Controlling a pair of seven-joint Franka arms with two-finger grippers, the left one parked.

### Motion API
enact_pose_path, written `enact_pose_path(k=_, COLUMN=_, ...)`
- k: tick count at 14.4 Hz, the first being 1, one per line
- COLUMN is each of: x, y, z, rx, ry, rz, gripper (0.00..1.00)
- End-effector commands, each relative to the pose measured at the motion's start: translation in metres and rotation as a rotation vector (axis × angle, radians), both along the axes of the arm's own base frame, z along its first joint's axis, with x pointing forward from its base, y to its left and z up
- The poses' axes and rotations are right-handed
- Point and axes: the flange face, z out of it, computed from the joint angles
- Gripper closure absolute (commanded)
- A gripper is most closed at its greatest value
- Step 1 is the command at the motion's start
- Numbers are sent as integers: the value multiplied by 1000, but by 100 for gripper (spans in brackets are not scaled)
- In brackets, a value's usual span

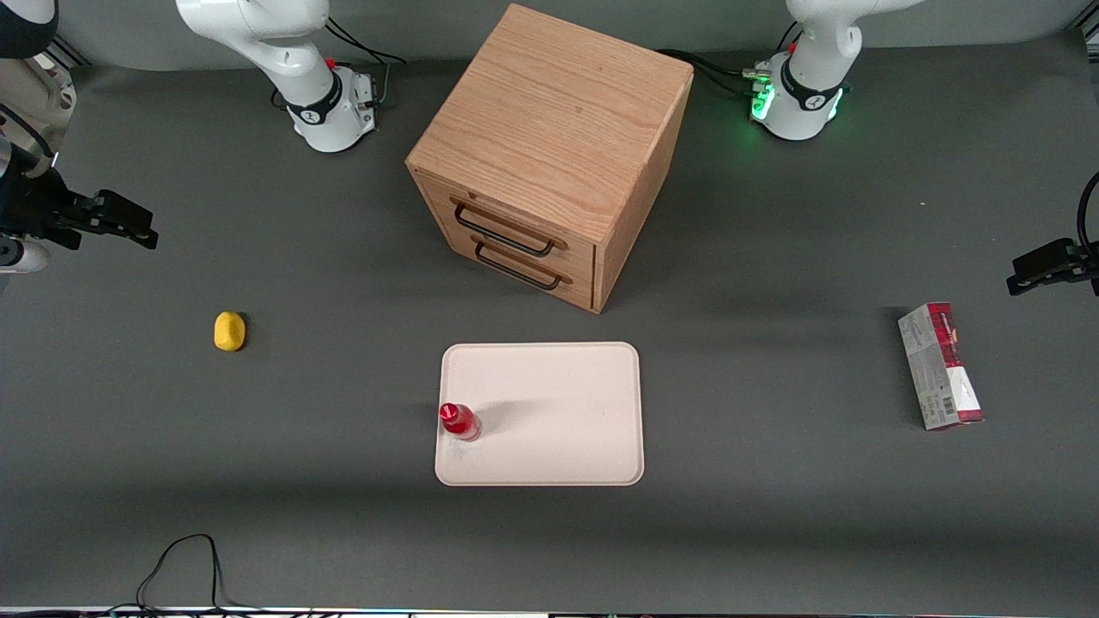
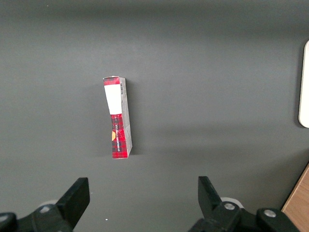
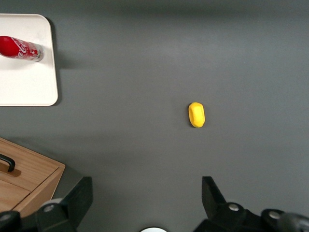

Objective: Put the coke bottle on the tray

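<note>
Grey table (image 1: 773, 515) carries the tray (image 1: 558, 378), where the coke bottle (image 1: 459, 421) stands upright at its edge; the claw (image 1: 129, 225) hangs apart, empty, well away.

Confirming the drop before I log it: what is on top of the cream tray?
Only the small red coke bottle, upright near the flat cream-beige tray's edge. The open end effector is away, empty.
</note>
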Motion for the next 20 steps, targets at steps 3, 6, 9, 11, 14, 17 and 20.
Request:
enact_pose_path(k=3, x=-10, y=-8, z=3, rx=19, ry=-3, rz=13, gripper=0)
enact_pose_path(k=6, x=-11, y=-8, z=3, rx=20, ry=-2, rz=7, gripper=0)
enact_pose_path(k=9, x=-10, y=-9, z=3, rx=25, ry=2, rz=7, gripper=0)
enact_pose_path(k=11, x=-10, y=-11, z=4, rx=16, ry=4, rz=8, gripper=0)
enact_pose_path(k=14, x=-10, y=-17, z=4, rx=12, ry=3, rz=-1, gripper=0)
enact_pose_path(k=17, x=-12, y=-24, z=7, rx=13, ry=0, rz=-15, gripper=0)
enact_pose_path(k=20, x=-12, y=-22, z=7, rx=11, ry=-1, rz=-17, gripper=0)
